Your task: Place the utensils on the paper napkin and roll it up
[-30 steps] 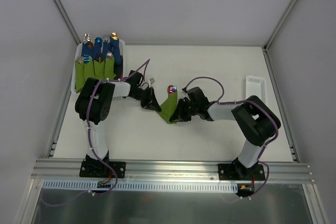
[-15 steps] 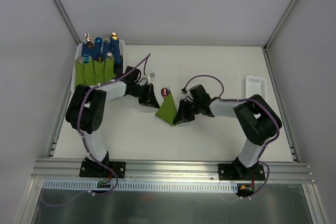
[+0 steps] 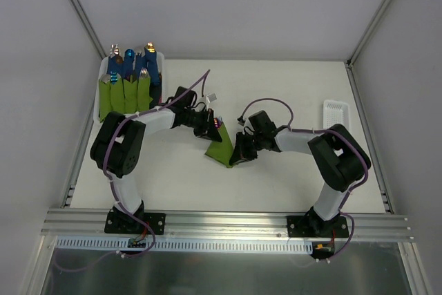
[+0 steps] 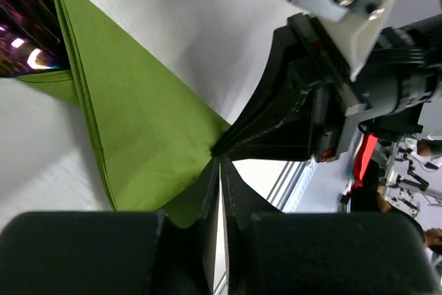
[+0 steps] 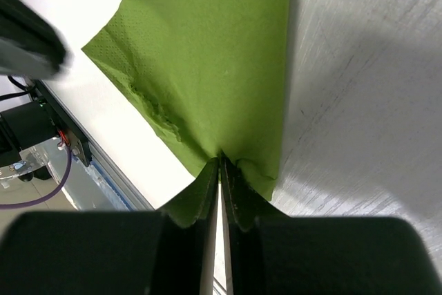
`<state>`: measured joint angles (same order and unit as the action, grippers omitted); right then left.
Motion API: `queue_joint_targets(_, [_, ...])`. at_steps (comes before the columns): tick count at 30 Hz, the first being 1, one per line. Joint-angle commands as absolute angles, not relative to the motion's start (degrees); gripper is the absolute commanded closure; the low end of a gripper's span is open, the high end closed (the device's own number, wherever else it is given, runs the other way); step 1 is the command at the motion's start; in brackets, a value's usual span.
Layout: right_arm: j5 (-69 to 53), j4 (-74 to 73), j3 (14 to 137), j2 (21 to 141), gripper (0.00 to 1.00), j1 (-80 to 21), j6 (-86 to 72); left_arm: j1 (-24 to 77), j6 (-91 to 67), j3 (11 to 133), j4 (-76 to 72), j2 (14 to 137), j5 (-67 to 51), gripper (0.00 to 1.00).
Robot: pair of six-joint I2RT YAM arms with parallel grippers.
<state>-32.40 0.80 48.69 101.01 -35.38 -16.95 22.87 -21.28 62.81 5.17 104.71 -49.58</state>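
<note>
The paper napkin [image 3: 221, 146] is folded into a narrow green wedge around the utensils. Shiny utensil ends stick out of its far end; the rest is hidden inside. My right gripper [image 3: 236, 155] is shut on the napkin's near corner, and the paper [image 5: 214, 46] puckers at its tips [image 5: 221, 160]. My left gripper [image 3: 210, 126] is shut and hovers above the wedge near the utensil ends. In the left wrist view its tips [image 4: 221, 164] lie over the napkin's [image 4: 138, 136] edge, with the shiny ends [image 4: 21, 39] at the upper left.
A white bin [image 3: 99, 81] at the back left holds several green-wrapped and blue-wrapped bundles [image 3: 128, 91] of utensils. A small white tray [image 3: 335, 117] lies at the right edge. Both arms meet mid-table. Grey walls close in the sides and back.
The right gripper has moved a little to the right and nearer. The left gripper has moved right and reached the wedge's far end.
</note>
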Motion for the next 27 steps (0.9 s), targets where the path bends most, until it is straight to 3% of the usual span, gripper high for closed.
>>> queue_joint_targets(1, [-28.30,-7.47,48.78,102.66,0.92,-35.24,-13.71,23.38,-22.68,59.52,2.81,106.61,-51.24,0.97])
queue_joint_targets(14, [-26.54,-11.42,50.80,101.60,0.92,-35.16,-12.31,23.03,-20.48,54.23,4.83,112.14,-42.55,1.00])
queue_joint_targets(17, [-26.37,-11.69,51.33,100.20,0.88,-35.07,-12.66,23.03,-20.65,54.23,5.36,113.03,-40.96,1.00])
queue_joint_targets(27, [-17.77,-16.34,57.65,88.51,0.85,-35.51,-14.68,23.03,-20.92,54.58,5.98,113.82,-40.61,1.00])
